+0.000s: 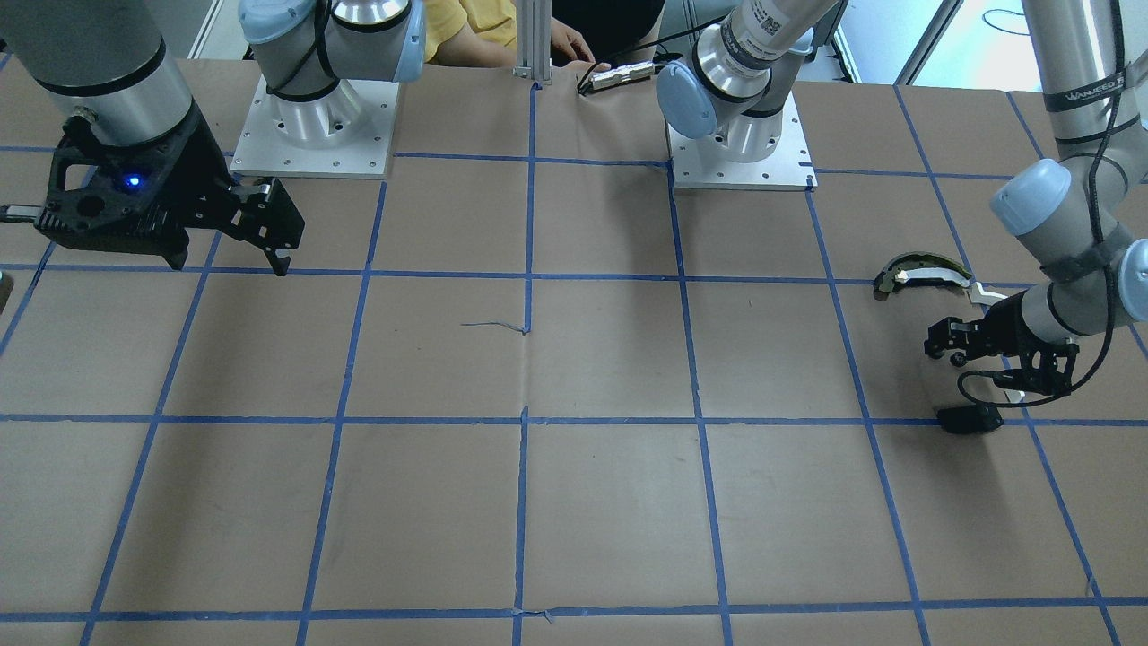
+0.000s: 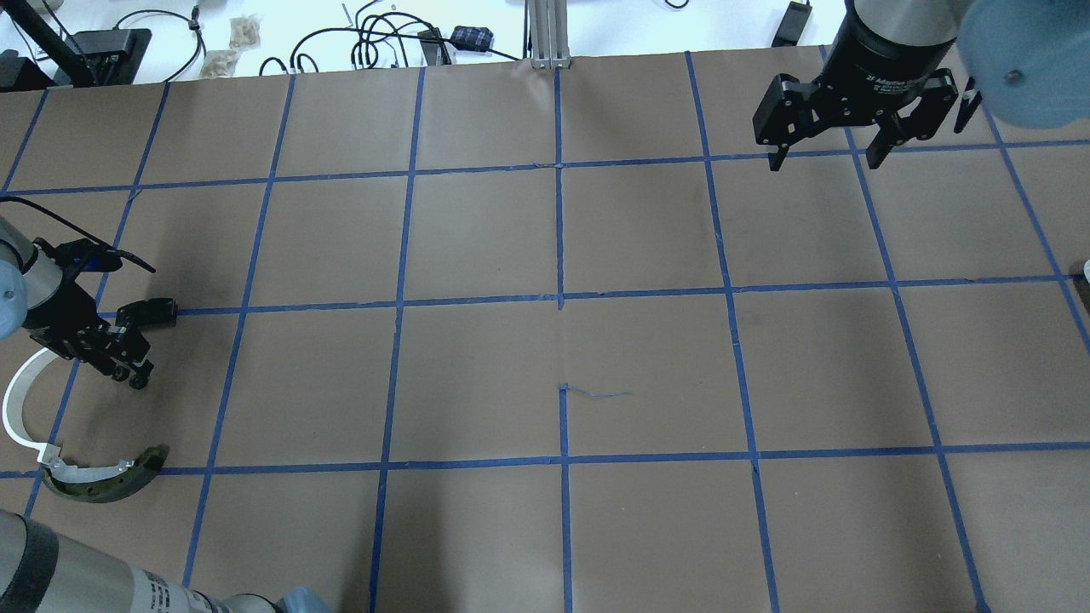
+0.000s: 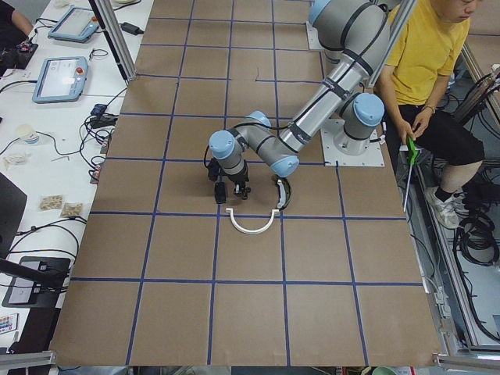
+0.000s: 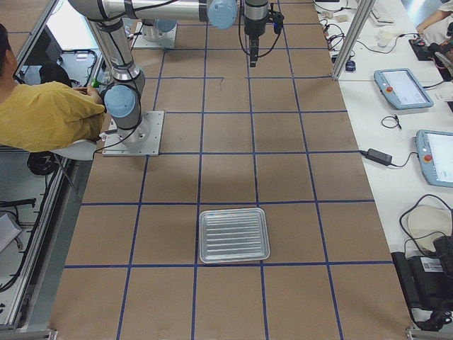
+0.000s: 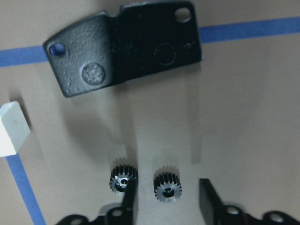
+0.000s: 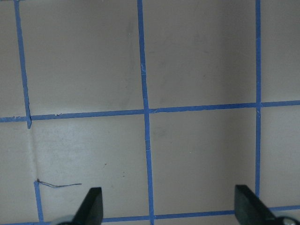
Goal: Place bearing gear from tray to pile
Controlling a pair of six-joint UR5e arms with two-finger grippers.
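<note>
My left gripper (image 5: pixel 167 194) is open and low over the table at the pile. One small black bearing gear (image 5: pixel 167 187) lies on the paper between its fingers, touching neither. A second gear (image 5: pixel 123 178) lies just outside one finger. Ahead of them lies the flat black plate (image 5: pixel 126 44). The white arc strip (image 2: pixel 17 400) and the dark curved piece with a pale band (image 2: pixel 102 477) lie next to the left gripper (image 2: pixel 128 362). My right gripper (image 2: pixel 839 149) is open and empty, high over the far side. The metal tray (image 4: pixel 233 234) shows nothing in it.
Brown paper with a blue tape grid covers the table (image 2: pixel 562 340). The arm bases (image 1: pixel 314 126) stand at the robot's edge. A person in yellow (image 3: pixel 426 47) sits behind the robot. Cables and tablets lie beyond the table's far edge (image 4: pixel 403 88).
</note>
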